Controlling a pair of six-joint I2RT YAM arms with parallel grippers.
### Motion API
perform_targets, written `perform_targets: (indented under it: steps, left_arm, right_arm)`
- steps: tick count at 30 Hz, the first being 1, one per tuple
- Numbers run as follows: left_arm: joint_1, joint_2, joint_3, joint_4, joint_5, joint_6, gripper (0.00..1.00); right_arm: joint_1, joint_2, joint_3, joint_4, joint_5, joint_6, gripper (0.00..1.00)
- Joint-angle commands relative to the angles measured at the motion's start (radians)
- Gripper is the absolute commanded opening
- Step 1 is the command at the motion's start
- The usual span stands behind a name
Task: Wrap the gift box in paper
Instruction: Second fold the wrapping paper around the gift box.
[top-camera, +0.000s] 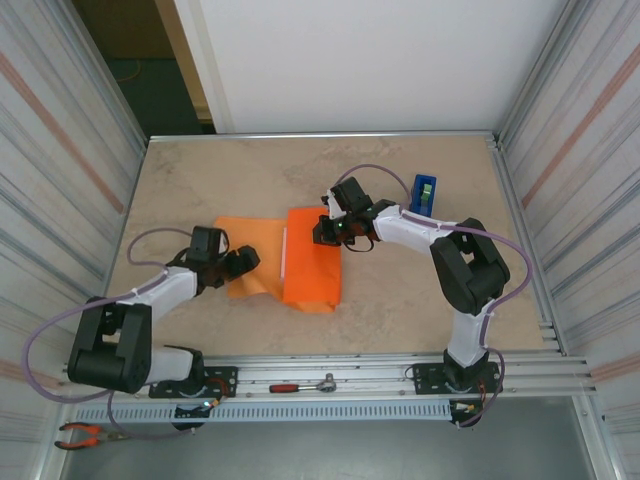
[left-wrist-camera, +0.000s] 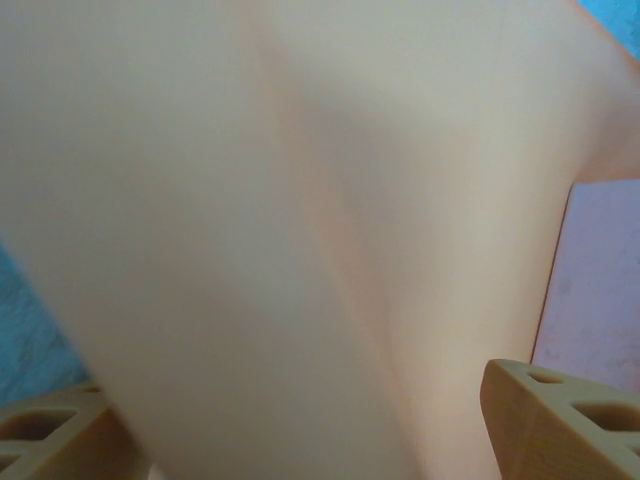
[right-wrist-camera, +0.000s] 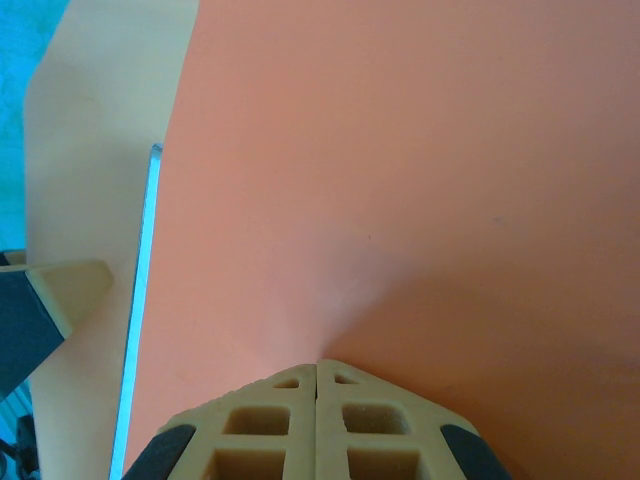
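Abt halfway, I'd say. One flap of the orange paper (top-camera: 312, 262) is folded over the gift box (left-wrist-camera: 600, 280) at table centre, 2nd flap flat to its left. Your right gripper (right-wrist-camera: 318, 368) is shut on top of the folded flap. Left gripper (top-camera: 244, 261) has jaws apart over the loose flap. Left to do: 2nd flap, ends, tape.

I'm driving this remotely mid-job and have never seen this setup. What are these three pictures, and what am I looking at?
These are two robot arms bolted at the near edge of a beige table. One picture looks down from above; the other two come from a camera on each wrist, looking along that arm's fingers. On the table lies a thin bright orange paper sheet, folded over a pale pink flat gift box that peeks out. An upright blue tape dispenser stands far right. The right arm's fingers are closed, on top of the paper. The left arm's fingers are spread, paper between them.
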Motion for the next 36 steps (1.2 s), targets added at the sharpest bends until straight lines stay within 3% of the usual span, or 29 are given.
perform_targets:
  steps: [1,9,14,27,36]
  left_arm:
    - [0.016,0.039,0.08,0.07,0.029,0.092,0.83]
    - [0.157,0.071,0.176,0.002,0.171,0.156,0.86]
    - [0.193,0.064,0.181,-0.036,0.233,0.158,0.83]
    - [0.269,-0.037,0.21,-0.228,0.263,0.202,0.62]
    - [0.288,-0.094,0.207,-0.264,0.282,0.224,0.45]
  right_arm:
    - [0.022,0.079,-0.054,-0.102,0.08,-0.02,0.0]
    - [0.023,0.079,-0.056,-0.102,0.082,-0.024,0.0]
    - [0.024,0.086,-0.053,-0.1,0.079,-0.023,0.0]
    - [0.026,0.085,-0.053,-0.093,0.07,-0.021,0.0]
    - [0.03,0.09,-0.053,-0.086,0.069,-0.016,0.0]
